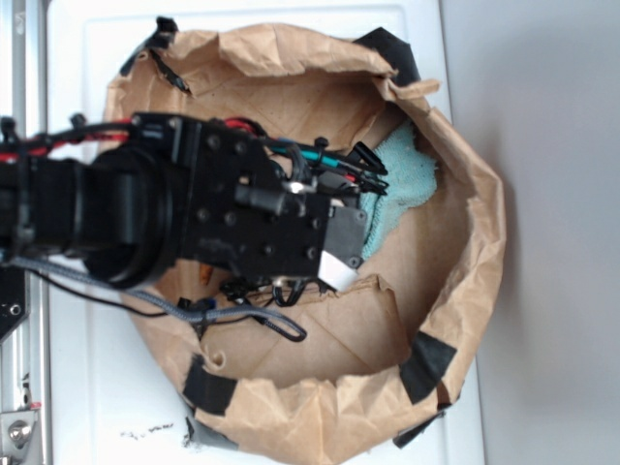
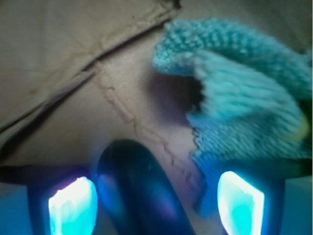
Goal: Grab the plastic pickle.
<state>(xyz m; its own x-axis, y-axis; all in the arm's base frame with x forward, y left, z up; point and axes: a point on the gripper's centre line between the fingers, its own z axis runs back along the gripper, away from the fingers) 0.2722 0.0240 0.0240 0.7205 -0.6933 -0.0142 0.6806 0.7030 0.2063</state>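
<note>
A crumpled tan-brown paper liner (image 1: 320, 339) carries black tape strips (image 1: 424, 366) along its rim. A light blue-teal looped terry cloth (image 2: 244, 98) lies on it. The smooth dark oblong plastic pickle (image 2: 137, 186) looks blue-black between glowing cyan finger pads (image 2: 73, 208).

Bright, even daylight washes the exterior view, slightly soft. The wrist view is dim and blurred; near the terry cloth (image 2: 244, 93), two pads (image 2: 72, 203) glow blue, perhaps lit from within.

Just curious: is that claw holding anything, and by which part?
Nothing gripped yet: the pickle lies between the open gripper fingers, near one end.
</note>
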